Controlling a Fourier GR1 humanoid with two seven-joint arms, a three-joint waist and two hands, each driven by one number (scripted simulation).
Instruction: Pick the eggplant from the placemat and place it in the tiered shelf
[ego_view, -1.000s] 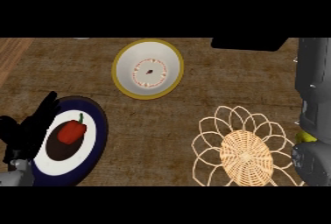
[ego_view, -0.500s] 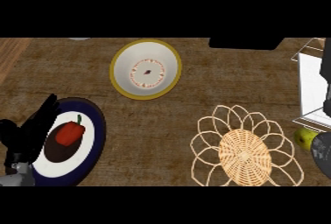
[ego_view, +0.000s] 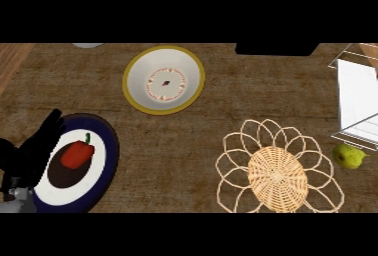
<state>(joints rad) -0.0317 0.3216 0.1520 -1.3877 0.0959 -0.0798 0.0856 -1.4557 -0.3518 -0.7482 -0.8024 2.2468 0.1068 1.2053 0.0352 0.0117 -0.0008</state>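
Note:
The woven wicker placemat (ego_view: 277, 173), shaped like a flower, lies at the lower right with nothing on it. No eggplant shows anywhere in the head view. The white wire tiered shelf (ego_view: 357, 100) stands at the right edge, only partly in view. My left hand (ego_view: 32, 150) rests open at the lower left, fingers pointing up along the rim of a dark blue plate (ego_view: 103, 172). My right hand is out of view.
A red bell pepper (ego_view: 77, 154) lies on the dark blue plate. A yellow-rimmed white plate (ego_view: 164, 80) sits at the top centre. A green-yellow fruit (ego_view: 349, 156) lies just below the shelf. A black object (ego_view: 277, 48) is at the top edge.
The grey right forearm and dark hand that covered the right edge have left the view, uncovering the white shelf and the green fruit. The left hand has stayed put.

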